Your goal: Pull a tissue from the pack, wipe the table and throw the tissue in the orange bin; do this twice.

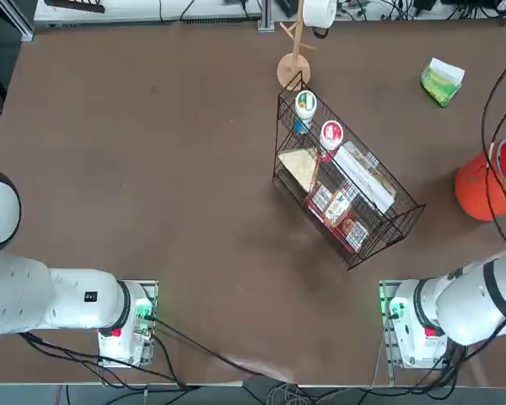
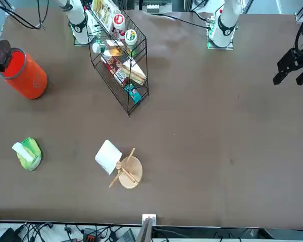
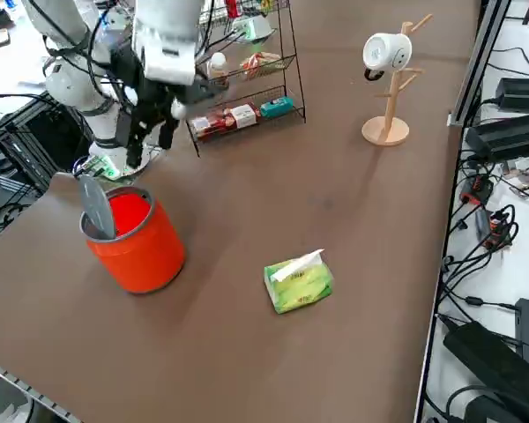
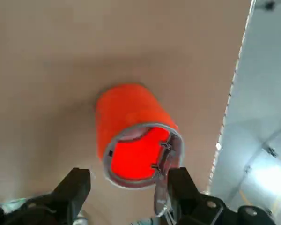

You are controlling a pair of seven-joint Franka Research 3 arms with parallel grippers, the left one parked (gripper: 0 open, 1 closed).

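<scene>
The right gripper hangs above the orange bin, jaws spread wide and holding nothing. Straight below the jaws sits the bin's open mouth, grey rim round a bright red inside, with its swing lid tipped up at one edge. The bin stands upright on the brown surface. Well out from the jaws, beyond the bin, lies the green pack, white tissue poking up from its slot, resting flat on the surface and clear of everything else. Behind the jaws, towards the arm's base, stands the black wire rack stocked with goods. Far across from the jaws, a wooden mug stand carries a white mug.
</scene>
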